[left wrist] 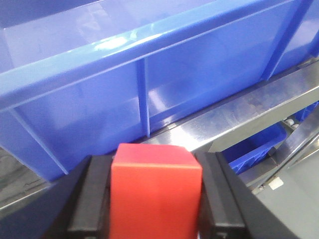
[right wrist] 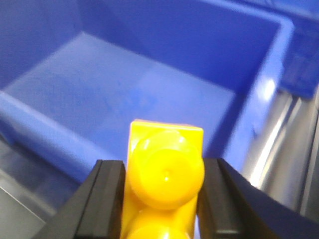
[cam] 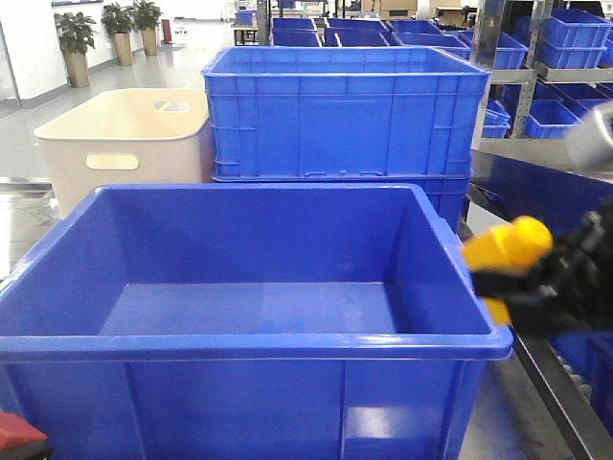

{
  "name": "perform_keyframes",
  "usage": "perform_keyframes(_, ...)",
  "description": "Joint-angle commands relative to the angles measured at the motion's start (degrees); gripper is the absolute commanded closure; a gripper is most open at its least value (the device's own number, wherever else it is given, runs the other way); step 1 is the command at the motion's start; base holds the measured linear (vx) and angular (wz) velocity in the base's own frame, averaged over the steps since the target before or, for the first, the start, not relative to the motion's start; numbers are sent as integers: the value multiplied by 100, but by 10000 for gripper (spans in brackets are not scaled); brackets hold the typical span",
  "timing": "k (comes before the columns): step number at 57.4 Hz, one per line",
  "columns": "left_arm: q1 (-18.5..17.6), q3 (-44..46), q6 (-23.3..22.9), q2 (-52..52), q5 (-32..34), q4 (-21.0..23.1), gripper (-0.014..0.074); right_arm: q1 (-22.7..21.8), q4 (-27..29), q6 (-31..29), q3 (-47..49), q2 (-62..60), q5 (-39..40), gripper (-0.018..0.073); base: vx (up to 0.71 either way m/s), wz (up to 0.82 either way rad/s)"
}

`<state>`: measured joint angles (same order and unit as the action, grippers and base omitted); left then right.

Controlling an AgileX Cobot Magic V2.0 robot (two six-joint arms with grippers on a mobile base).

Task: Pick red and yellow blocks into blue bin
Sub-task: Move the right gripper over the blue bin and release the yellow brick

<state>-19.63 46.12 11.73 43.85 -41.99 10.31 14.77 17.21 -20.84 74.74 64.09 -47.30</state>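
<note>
The blue bin (cam: pixel 249 340) fills the front view and nothing lies inside it. My right gripper (cam: pixel 522 278) is shut on the yellow block (cam: pixel 503 251) and holds it just outside the bin's right rim. In the right wrist view the yellow block (right wrist: pixel 165 174) sits studs-up between the black fingers (right wrist: pixel 107 199), above the bin's rim (right wrist: pixel 45 134). My left gripper (left wrist: pixel 155 199) is shut on the red block (left wrist: pixel 155 191), low beside the bin's outer wall (left wrist: pixel 89 99). A sliver of red (cam: pixel 17 433) shows at the front view's bottom left.
Ribbed blue crates (cam: pixel 345 115) are stacked behind the bin, with a beige tub (cam: pixel 124 144) to their left. A metal rack with rollers (cam: pixel 565 393) runs along the right. A steel rail (left wrist: pixel 239 107) lies under the bin. Potted plants (cam: pixel 75 38) stand far back.
</note>
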Motion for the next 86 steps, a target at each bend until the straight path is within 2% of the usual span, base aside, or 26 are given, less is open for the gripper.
perform_keyframes(1,-26,172,-23,-37,412,97,395,14,339,-333,585,480,443,315,0,0)
perform_keyframes(19,-26,172,-23,-37,412,97,395,14,1219,-1438,1755,2420,463,315,0,0)
perform_keyframes(27,-26,172,-23,-37,412,97,395,14,1473,-1712,2061,3016,454,299,0,0)
perform_keyframes(34,-26,172,-23,-37,412,97,395,14,1467,-1733,2152,3258,455,203,0,0)
perform_keyframes(45,-26,172,-23,-37,412,97,395,14,1455,-1841,2152,3249,546,-35,0,0)
perform_keyframes(51,-26,172,-23,-35,417,97,395,14,1461,-1823,2152,3077,489,-101,0,0)
perform_keyframes(62,-26,172,-23,-35,429,97,395,14,1427,-1457,2152,2374,-54,-76,0,0)
perform_keyframes(72,-26,172,-23,-35,550,97,395,14,1006,-847,2022,1558,-400,-22,0,0)
perform_keyframes(86,-26,178,-12,-35,659,97,395,14,607,-790,580,229,-107,-17,0,0)
